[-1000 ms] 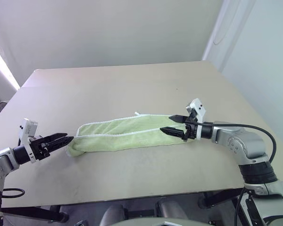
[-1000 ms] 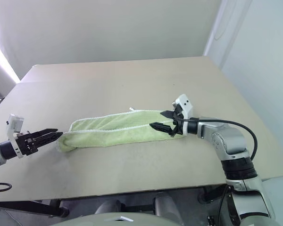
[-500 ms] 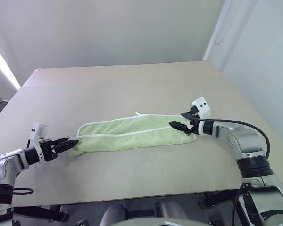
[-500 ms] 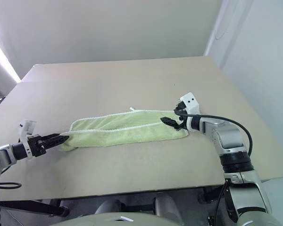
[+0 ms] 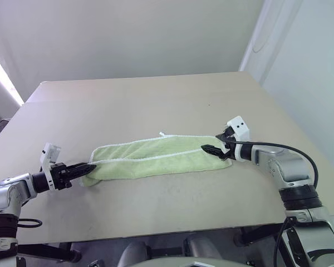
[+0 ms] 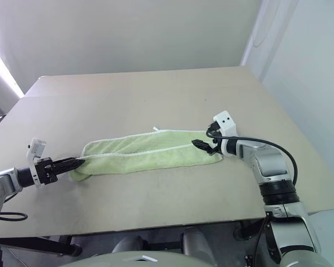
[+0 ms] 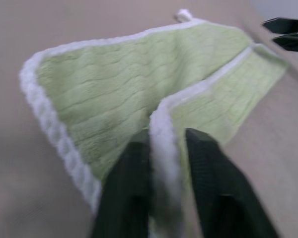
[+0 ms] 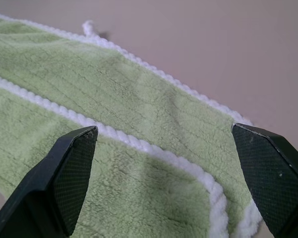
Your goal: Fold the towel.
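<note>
The beige tabletop (image 5: 156,100) carries everything here, its near edge running along the bottom of the head views and its far edge meeting a pale wall.

The towel (image 5: 156,158) lies as a long, narrow lime-green band in the near half of the tabletop, roughly parallel to the near edge and about midway between the left and right edges. It is folded lengthwise, so a whitish hem runs along the middle of the strip as well as along its far side. A small white loop (image 5: 162,133) sticks out from the far hem.

The right hand (image 5: 216,147) is at the towel's right end, its two black fingers spread wide with the doubled hems showing between them in the right wrist view; whether they touch the cloth I cannot tell.

The left hand (image 5: 84,168) is at the towel's left end, its fingers closing on either side of the white hemmed edge.
</note>
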`<state>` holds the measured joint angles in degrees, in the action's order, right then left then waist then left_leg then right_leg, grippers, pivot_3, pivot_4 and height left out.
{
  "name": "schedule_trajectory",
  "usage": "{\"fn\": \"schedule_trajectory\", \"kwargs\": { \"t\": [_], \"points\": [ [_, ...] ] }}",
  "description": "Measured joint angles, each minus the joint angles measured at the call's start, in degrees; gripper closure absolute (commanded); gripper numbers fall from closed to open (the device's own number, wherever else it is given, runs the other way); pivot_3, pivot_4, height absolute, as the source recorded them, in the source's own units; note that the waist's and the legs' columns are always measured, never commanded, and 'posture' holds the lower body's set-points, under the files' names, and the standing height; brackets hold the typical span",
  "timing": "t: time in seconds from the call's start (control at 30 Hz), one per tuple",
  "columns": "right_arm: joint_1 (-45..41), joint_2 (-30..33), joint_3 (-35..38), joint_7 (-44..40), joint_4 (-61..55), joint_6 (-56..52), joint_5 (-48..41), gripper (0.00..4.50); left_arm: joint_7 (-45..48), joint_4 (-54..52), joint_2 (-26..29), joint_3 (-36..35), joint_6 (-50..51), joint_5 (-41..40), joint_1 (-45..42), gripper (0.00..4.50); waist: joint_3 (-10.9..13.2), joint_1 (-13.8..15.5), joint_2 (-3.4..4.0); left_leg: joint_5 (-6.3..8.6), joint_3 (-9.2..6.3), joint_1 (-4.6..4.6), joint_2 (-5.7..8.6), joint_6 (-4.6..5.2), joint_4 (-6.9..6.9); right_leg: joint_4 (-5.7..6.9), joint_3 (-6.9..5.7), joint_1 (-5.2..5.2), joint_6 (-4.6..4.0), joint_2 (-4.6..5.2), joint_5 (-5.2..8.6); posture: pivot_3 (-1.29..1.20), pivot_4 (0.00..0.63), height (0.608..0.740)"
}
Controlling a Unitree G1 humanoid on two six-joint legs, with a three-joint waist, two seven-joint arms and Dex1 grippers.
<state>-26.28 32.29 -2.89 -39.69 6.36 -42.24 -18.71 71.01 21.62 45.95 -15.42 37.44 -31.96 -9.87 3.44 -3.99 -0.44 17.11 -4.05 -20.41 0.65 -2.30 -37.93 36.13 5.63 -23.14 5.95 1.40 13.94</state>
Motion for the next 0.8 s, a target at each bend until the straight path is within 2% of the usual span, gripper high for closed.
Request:
{"fn": "schedule_trajectory", "kwargs": {
  "t": [0.27, 0.6, 0.7, 0.77, 0.8],
  "points": [
    [0.0, -0.2, 0.0, 0.1, 1.2, 0.1, 0.6, 0.00, 1.1, -0.2, 0.4, 0.0, 0.0, 0.0, 0.1, 4.48, 0.0, 0.0, 0.00, 0.00, 0.00, 0.01, 0.00, 0.00, 0.00, 0.00, 0.00, 0.00, 0.01, 0.00, 0.01, 0.00, 0.000, 0.740],
    [-3.6, -1.3, -0.2, 2.1, 10.2, -0.7, 3.5, 0.00, -0.3, -0.2, 1.1, 0.7, -1.9, 2.1, 0.0, 4.48, 0.0, 0.0, 0.00, 0.00, 0.02, 0.00, 0.00, 0.00, 0.01, 0.00, 0.02, -0.01, -0.04, -0.01, -0.04, 0.00, 0.000, 0.740],
    [-3.3, -1.3, -0.4, 1.2, 10.3, -0.9, 4.0, 0.58, -0.6, -0.2, 1.1, 0.8, -1.9, 2.5, 0.0, 4.50, 0.0, 0.0, 0.00, 0.00, 0.02, -0.01, 0.00, 0.00, 0.01, 0.00, 0.02, -0.01, -0.03, 0.00, -0.04, 0.00, 0.000, 0.740],
    [-2.8, -1.3, -0.4, 0.8, 9.6, -1.1, 4.0, 1.28, -0.7, -0.2, 1.1, 0.8, -2.0, 2.7, 0.0, 4.50, 0.0, 0.0, 0.00, 0.00, 0.01, 0.00, 0.00, 0.00, 0.01, 0.01, 0.02, -0.01, -0.02, 0.00, -0.03, 0.00, 0.000, 0.740],
    [-2.5, -1.3, -0.4, 0.7, 9.3, -1.1, 4.0, 1.28, -0.8, -0.2, 1.1, 0.9, -2.0, 2.7, 0.0, 4.50, 0.0, 0.0, 0.00, 0.00, 0.01, 0.00, 0.00, 0.00, 0.01, 0.01, 0.02, -0.01, -0.01, -0.01, -0.02, 0.00, 0.000, 0.740]
  ]
}}
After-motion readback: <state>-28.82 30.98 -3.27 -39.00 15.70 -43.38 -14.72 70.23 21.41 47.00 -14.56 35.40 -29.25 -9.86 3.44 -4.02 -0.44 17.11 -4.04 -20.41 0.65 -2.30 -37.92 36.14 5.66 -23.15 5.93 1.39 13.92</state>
